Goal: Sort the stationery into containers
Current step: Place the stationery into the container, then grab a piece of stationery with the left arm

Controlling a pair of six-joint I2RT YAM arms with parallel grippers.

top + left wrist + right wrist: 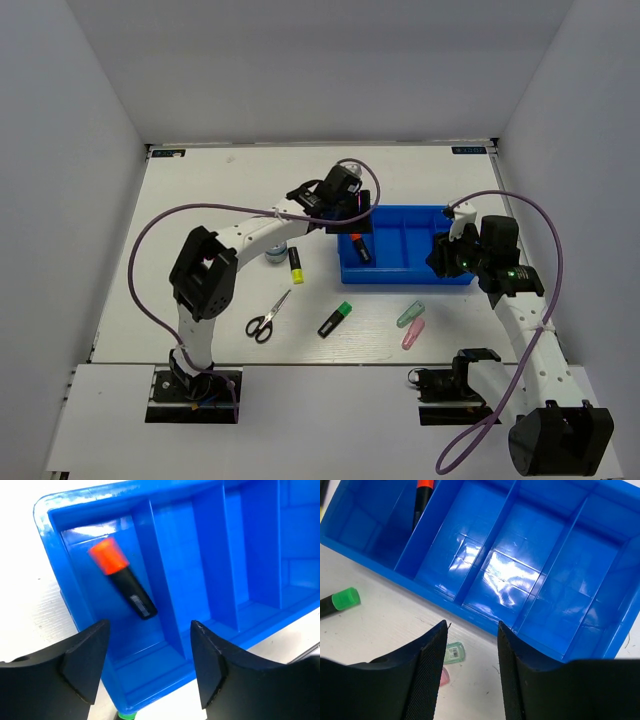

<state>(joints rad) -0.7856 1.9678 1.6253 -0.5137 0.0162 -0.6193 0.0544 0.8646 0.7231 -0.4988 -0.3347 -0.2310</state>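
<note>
The blue divided bin (410,274) sits right of centre. An orange-ended black marker (360,250) lies in its leftmost compartment, also in the left wrist view (122,582) and the right wrist view (422,500). My left gripper (355,222) is open and empty above that compartment (150,630). My right gripper (446,256) is open and empty over the bin's front right edge (472,627). On the table lie a yellow-ended marker (296,265), a green-ended marker (335,319), black-handled scissors (268,317), a pale green piece (411,314) and a pink piece (413,334).
A round blue-and-white object (277,255) shows partly under the left arm. The bin's other compartments (500,565) hold nothing. The right wrist view shows the green marker's end (342,601) and the green piece (454,652) in front of the bin. White walls enclose the table.
</note>
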